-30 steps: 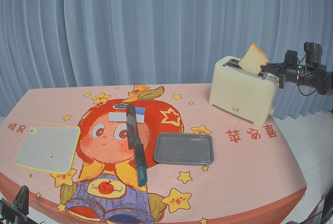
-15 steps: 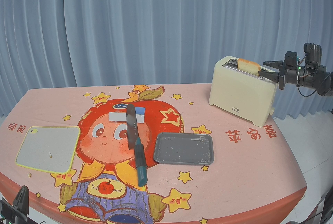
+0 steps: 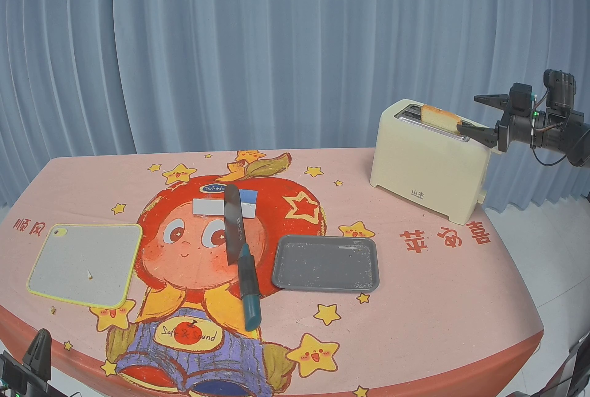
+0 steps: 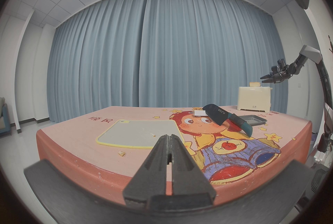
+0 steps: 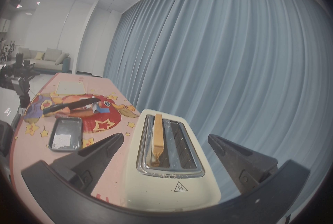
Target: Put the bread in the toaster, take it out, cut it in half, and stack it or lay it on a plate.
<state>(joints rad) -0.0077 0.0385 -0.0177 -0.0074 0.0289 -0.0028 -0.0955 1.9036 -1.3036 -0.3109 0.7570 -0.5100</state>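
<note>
A slice of bread (image 3: 440, 117) sits low in one slot of the cream toaster (image 3: 427, 168) at the table's back right, its top crust poking out. The right wrist view looks down on the bread (image 5: 158, 138) edge-on in the toaster (image 5: 166, 183). My right gripper (image 3: 472, 112) hovers open just right of the toaster top, fingers apart and empty. My left gripper (image 4: 169, 141) is shut and empty, low off the table's front left corner. The knife (image 3: 239, 251), the cutting board (image 3: 86, 263) and the grey tray (image 3: 326, 263) lie on the table.
The knife blade rests on a small white and blue block (image 3: 249, 204) at the table's middle. Crumbs lie on the board and near the table's front left edge. A blue curtain hangs behind the table.
The bread, held tilted above the toaster a second ago, has dropped into the slot. My right gripper has opened, let it go and drawn back slightly to the right and up.
</note>
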